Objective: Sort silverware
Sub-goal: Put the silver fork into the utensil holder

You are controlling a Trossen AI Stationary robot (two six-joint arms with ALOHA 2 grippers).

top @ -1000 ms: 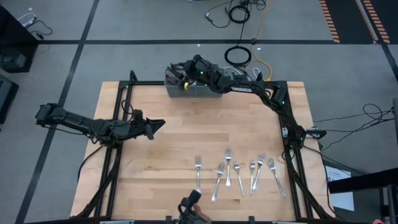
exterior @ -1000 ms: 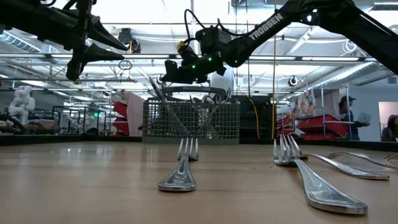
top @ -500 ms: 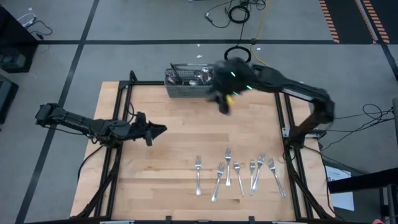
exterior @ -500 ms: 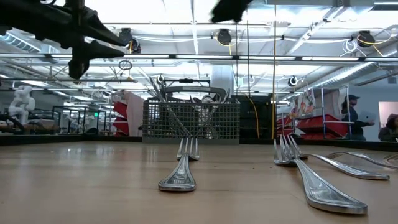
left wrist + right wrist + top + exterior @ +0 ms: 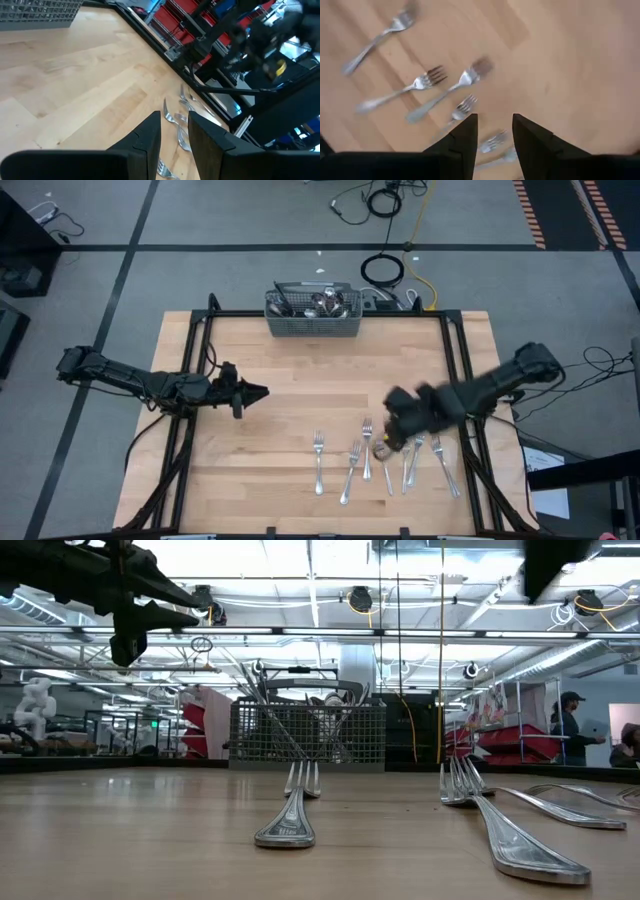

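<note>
Right hand (image 5: 388,442) hangs over the row of forks (image 5: 385,455) at the near side of the table (image 5: 290,380), well above them. Its wrist view shows the two dark fingers (image 5: 465,137) parted by a narrow gap with nothing visibly pinched between them; forks lie on the wood below. Judging by this, it is there either to lay down a piece or pick one.

Left hand (image 5: 250,391) waits over the left-middle of the table, fingers (image 5: 150,137) a little apart, empty.

Forks lie flat, roughly parallel, tines pointing towards the far edge: a sorted group, it seems. Slim, polished metal, bright glints, flared handles in the low view (image 5: 287,823).

Remaining silverware stands upright in the grey wire-mesh basket (image 5: 313,326) at the far edge, handles and bowls jumbled together. Table is pale butcher-block wood, matte, smooth.
</note>
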